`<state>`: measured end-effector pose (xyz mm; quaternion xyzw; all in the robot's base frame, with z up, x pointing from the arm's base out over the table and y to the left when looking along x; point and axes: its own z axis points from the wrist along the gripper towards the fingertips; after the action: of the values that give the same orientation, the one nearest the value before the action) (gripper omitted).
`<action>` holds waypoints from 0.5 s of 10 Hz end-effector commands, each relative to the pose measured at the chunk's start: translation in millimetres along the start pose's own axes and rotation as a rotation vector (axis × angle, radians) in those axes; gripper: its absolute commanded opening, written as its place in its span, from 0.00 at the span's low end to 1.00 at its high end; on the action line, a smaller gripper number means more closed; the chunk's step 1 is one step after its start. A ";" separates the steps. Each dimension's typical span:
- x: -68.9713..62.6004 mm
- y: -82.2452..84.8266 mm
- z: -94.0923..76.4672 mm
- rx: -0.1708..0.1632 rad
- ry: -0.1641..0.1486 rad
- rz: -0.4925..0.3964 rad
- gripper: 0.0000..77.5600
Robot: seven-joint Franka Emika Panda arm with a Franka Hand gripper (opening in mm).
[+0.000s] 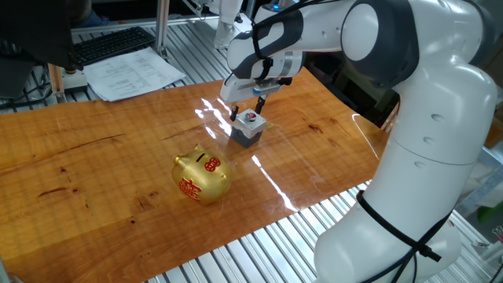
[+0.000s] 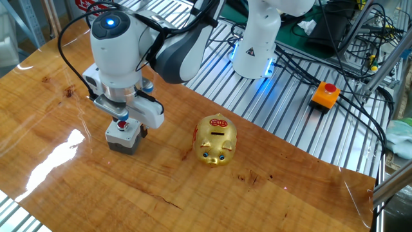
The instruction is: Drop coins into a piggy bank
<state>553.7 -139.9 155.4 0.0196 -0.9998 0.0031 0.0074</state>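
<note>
The gold piggy bank stands on the wooden table, its red-marked slot facing up. A small red button sits on top of a grey square block beside the pig. My gripper hangs just above the block. Its fingers are apart, one on each side of the button, and it is open. The fingers do not touch the button.
The wooden tabletop sits on slatted metal. Papers and a keyboard lie behind the table's far edge. An orange box with a red button and cables lie beside the robot base.
</note>
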 end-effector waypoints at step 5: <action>-2.5 -4.0 0.0 0.001 -0.008 -0.027 1.00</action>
<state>554.8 -141.9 154.5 0.0306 -0.9995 0.0033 0.0051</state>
